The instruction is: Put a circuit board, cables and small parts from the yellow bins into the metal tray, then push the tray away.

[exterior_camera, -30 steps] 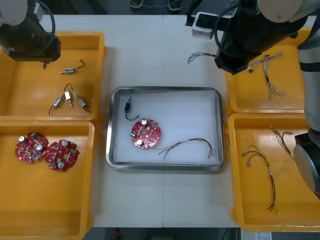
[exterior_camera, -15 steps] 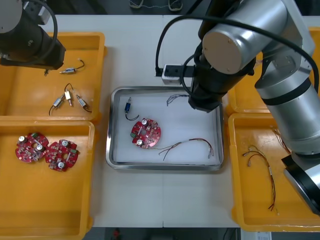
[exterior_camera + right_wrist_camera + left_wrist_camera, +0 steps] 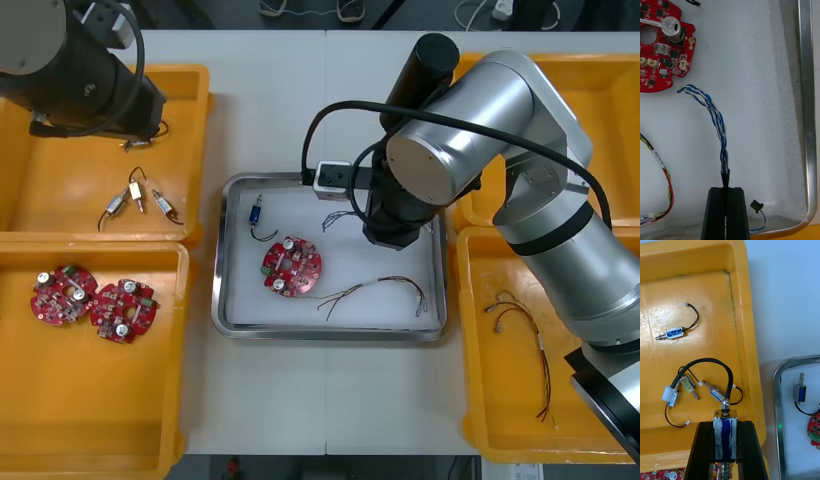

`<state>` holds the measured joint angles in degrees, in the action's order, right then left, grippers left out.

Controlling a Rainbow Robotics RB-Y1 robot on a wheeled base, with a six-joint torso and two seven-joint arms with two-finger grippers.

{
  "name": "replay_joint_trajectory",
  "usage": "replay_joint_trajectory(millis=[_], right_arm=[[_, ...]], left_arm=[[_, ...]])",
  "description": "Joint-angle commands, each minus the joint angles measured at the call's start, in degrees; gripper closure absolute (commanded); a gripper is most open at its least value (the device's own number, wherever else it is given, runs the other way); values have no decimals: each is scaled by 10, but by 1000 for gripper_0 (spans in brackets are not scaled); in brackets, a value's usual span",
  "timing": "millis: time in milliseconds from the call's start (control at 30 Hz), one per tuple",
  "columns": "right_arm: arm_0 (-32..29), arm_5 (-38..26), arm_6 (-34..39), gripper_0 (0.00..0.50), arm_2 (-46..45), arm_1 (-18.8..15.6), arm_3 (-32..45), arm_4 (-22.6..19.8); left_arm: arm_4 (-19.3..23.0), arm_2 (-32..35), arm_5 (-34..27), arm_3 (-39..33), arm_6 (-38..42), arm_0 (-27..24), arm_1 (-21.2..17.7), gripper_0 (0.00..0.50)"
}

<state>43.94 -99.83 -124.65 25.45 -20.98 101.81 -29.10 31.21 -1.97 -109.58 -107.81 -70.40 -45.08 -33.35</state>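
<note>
Front view: your right arm sits over the far right part of the tray, and a blue and white cable trails out from under it over the tray's white floor. Inside the tray you have a board left of centre, a small metal part near the far left corner and a red and yellow cable right of the board. Your left arm is over the far bin left of the tray.

Right wrist view: the right gripper is clamped on the blue and white cable, inside the tray rim. Its loose end points toward the board. I can't tell whether it touches the floor.

Left wrist view: the left gripper is clamped on a blue-bodied part above that bin. Its black lead loops up. Four loose parts lie in the bin.
</note>
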Motion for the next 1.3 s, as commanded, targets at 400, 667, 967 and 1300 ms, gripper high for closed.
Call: replay_joint_trajectory(millis=[400,667,967,1300], right_arm=[[-1,96,-6,500,36,12,-94,17],[-1,103,2,500,47,12,-106,15],[-1,89,8,0,46,12,-89,31],[0,37,11,0,17,12,-45,26]], left_arm=[[9,16,-4,-21,35,5,8,500],[10,16,-4,-21,35,6,8,499],[14,16,-4,-21,36,6,8,499],[20,16,-4,-22,36,5,8,500]])
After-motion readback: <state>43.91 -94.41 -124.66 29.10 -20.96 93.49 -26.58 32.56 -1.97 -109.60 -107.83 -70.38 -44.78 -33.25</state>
